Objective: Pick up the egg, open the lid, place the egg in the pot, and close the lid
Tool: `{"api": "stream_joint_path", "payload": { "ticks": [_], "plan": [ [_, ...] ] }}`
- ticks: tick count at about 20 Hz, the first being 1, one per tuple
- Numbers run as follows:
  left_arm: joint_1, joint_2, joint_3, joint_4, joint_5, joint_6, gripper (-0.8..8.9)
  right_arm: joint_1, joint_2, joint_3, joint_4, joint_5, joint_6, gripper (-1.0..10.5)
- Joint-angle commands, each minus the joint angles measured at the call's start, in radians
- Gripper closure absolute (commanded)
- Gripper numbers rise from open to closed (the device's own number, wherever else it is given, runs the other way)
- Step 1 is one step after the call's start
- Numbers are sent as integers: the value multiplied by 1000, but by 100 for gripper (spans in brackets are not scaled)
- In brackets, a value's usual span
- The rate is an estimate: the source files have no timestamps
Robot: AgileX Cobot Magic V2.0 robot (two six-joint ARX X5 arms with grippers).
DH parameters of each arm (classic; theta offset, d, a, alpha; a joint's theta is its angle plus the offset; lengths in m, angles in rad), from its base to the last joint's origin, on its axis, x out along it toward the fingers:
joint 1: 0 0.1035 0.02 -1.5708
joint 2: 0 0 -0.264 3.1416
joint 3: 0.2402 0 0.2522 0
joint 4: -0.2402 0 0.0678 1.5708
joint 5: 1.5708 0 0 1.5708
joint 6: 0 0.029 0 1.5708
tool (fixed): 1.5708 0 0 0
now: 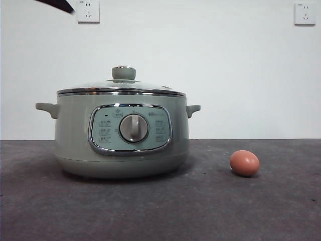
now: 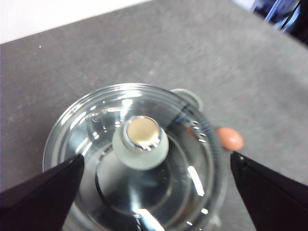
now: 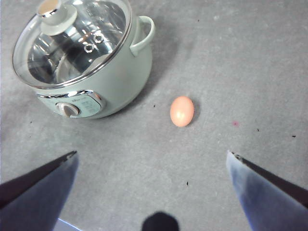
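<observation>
The sage-green pot [image 1: 120,135] stands on the grey table with the glass lid [image 1: 120,86] shut on it. The reddish-brown egg [image 1: 245,162] lies on the table to the pot's right, apart from it. My left gripper [image 2: 156,187] is open and hovers above the lid [image 2: 132,154], its jaws on either side of the pale green knob [image 2: 141,142]; the egg [image 2: 229,138] shows beside the pot. My right gripper [image 3: 151,185] is open and empty, high above the table, with the egg [image 3: 182,111] and the pot [image 3: 96,62] below it.
A white wall with two sockets [image 1: 88,11] stands behind the table. A black arm tip [image 1: 57,4] shows at the top left of the front view. Grey table [image 1: 200,211] lies in front of the pot and egg.
</observation>
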Motion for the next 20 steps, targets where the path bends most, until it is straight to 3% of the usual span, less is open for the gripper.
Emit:
{"api": "stream_joint_path", "payload": {
  "ticks": [1,7,14,17,20],
  "plan": [
    [-40,106,40,18,-48,50,249,0,4,3,2,-5,-3,348],
    [-77,279,59,112,-97,53,249,0,10,3,-9,-5,-3,348],
    [-78,354,59,148,-97,44,253,0,11,3,-7,-4,-4,349],
    [-79,375,59,146,-93,33,371,0,12,3,0,-4,-4,349],
    [-82,380,59,147,-86,10,380,0,12,3,4,-4,-4,349]
  ]
}}
